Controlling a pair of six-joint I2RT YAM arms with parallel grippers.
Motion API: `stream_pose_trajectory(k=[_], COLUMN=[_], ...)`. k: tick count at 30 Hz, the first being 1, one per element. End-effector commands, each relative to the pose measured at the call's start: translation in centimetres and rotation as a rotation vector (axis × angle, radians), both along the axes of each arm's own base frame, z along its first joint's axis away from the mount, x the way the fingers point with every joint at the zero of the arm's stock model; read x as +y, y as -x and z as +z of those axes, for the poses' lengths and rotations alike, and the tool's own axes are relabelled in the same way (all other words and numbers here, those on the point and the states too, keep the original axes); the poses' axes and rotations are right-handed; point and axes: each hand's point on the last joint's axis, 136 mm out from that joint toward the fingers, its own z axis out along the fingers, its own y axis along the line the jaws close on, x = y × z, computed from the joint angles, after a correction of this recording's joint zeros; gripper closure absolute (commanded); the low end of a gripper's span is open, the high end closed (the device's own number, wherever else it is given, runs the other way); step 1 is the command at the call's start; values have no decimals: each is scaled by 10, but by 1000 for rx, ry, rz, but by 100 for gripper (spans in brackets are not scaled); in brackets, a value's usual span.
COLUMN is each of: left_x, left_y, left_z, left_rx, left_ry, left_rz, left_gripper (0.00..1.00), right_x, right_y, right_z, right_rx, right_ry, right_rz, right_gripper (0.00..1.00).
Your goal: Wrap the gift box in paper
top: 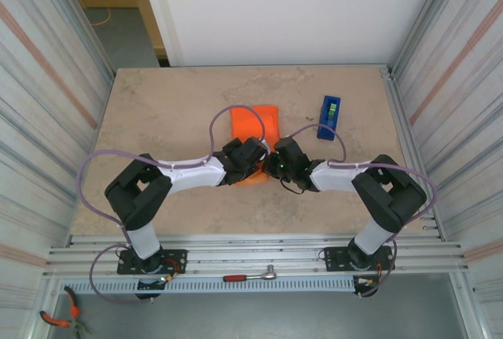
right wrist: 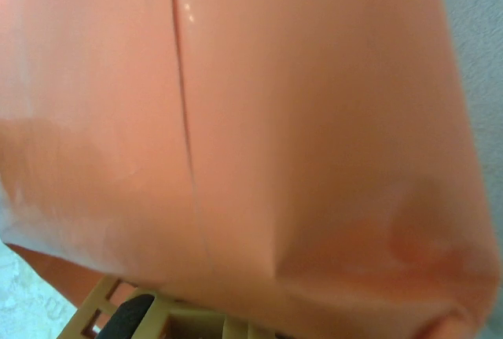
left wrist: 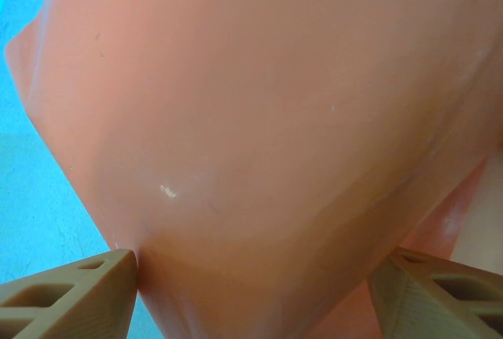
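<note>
While both arms are reaching inward from the near edge: stock is lying as follows.
Left gripper [top: 250, 160]: jaws standing wide, tan fingers [left wrist: 71, 292] pressing on either flank of the thin bright orange paper sheet [left wrist: 259, 119]; appearing to be clasping the bulk.
Right gripper [top: 277, 160]: jaws sitting fully closed, nosing against the sheet's near side; whether paper is being pinched, cannot tell.
Paper position: lying mid-way across the beige tabletop [top: 173, 103], folding over a raised form.
Small gift box: judged to be lying under that bulge.
Handling: paper likely proving light, slick, crease-prone, tearable; holding best at box-backed flanks or a folded edge.
Blue plastic tape dispenser [top: 329, 116]: standing beyond, right, apart from the paper.
</note>
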Motion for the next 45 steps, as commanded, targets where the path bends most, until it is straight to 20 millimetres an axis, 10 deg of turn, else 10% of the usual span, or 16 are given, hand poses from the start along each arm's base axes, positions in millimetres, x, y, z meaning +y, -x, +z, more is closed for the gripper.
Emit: stream_pose_trajectory(k=[1,13,22,27,32,38,45], left_x=[-6,-7,-18,-26,-30,-1,46], left_y=[24,25,21,22,21,-11,-42], left_z=[-30,-28,10,40,69,89,56], left_rx=[117,115,95,126,157,186,300], left_ry=[-30,-28,47,136,240,474,629], left_rz=[-65,-66,-88,-118,-128,88,396], left_gripper=[24,24,22,20,18,16,14], right_x=[13,6,-49,-91,-107,-95,-77], right_y=[-7,2,22,30,35,30,14], right_z=[4,11,30,15,7,1,0], right_rx=[-49,-33,-44,8,36,63,92], right_ry=[-70,-87,-48,-1,40,64,127], right_rz=[-16,-1,-67,-150,-163,-106,-52], right_gripper=[100,65,57,67,100,100,100])
